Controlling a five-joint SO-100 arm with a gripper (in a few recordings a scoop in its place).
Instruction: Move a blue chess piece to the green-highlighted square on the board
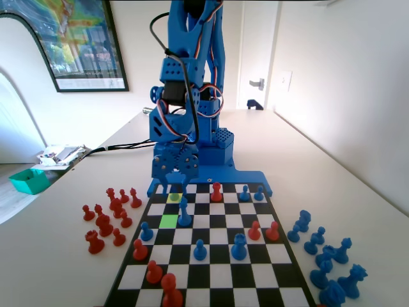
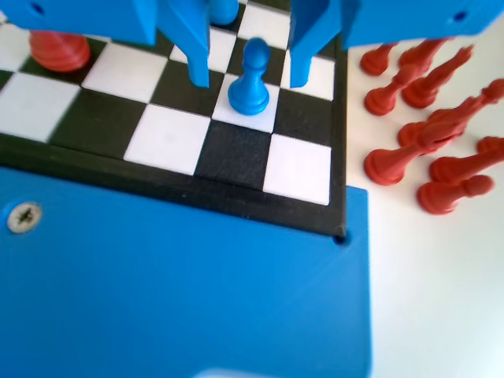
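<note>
The blue chess piece [image 2: 250, 79], a small pawn with a ball head, stands upright on a white square near the board's corner. My gripper [image 2: 249, 77] is open and low, with one jaw on each side of the pawn and a gap to each. In the fixed view the gripper [image 1: 176, 183] hangs over the yellow-tinted square [image 1: 174, 198] in the board's second row from the far edge, and the pawn [image 1: 174, 190] is partly hidden between the jaws. The green-highlighted square [image 1: 169, 221] lies one row nearer the camera, with nothing on it. The board [image 1: 211, 276] holds red and blue pieces.
A taller slim blue piece [image 1: 184, 213] stands just right of the green square. A red rook [image 1: 216, 191] stands in the second row from the far edge. Red pieces [image 1: 108, 217] crowd the table left of the board, blue pieces [image 1: 326, 256] right of it. In the wrist view, red pieces [image 2: 425, 150] lie beyond the board's edge.
</note>
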